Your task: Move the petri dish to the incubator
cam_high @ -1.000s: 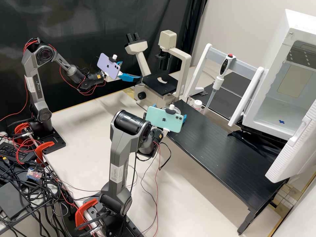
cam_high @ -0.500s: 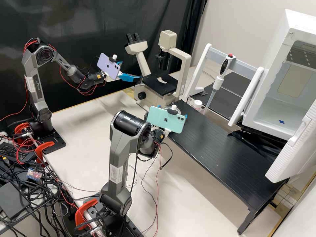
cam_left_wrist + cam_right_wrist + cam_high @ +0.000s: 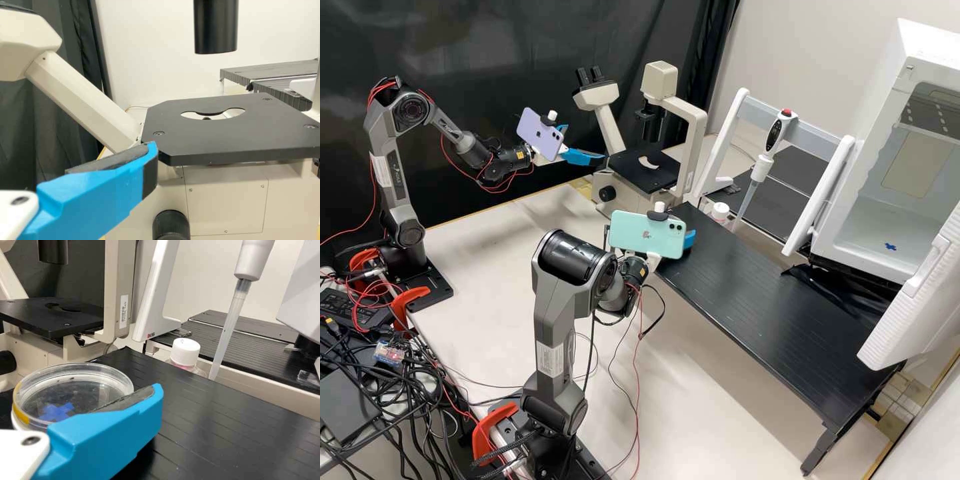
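Holds the right tool wide at the clear dish, by the corner of the black bench, and the left tool wide too, near the microscope.

A pale benchtop carries a cream microscope and a low black table.

is holding left arm upright to a high, bent elbow, then sloping down to left wrist. is carrying left gripper raised, with fingers parted. is holding right arm near vertical to a bent elbow, with right gripper beyond right wrist.
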Motion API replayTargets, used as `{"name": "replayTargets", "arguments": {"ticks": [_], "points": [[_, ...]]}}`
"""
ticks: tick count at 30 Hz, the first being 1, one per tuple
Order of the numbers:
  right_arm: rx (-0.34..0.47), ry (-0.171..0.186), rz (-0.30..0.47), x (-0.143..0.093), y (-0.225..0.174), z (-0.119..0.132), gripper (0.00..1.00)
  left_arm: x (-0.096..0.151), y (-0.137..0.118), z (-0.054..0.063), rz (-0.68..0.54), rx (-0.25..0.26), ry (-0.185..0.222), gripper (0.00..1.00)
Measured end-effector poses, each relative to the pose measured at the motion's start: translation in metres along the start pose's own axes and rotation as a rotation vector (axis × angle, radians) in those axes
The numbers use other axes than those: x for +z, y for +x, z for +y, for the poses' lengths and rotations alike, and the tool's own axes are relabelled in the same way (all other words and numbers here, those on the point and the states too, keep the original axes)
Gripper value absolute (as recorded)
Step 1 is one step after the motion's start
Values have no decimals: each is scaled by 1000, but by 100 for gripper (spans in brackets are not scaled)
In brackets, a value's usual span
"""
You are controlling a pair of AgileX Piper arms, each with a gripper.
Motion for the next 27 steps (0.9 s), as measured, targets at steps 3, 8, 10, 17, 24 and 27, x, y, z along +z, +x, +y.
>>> {"name": "replayTargets", "arguments": {"ticks": [3,8,10,17,24,27], "points": [[-14,23,-11,1,0,-1,0,0,0,0,0,0,0,100],[-46,100,4,5,1,1,0,0,0,0,0,0,0,100],[-51,113,8,6,1,1,0,0,0,0,0,0,0,100],[-74,187,3,15,4,3,0,0,0,0,0,0,0,100],[-73,201,1,16,4,5,100,0,0,0,0,0,0,100],[-59,160,-7,17,4,5,100,0,0,0,0,0,0,100]]}}
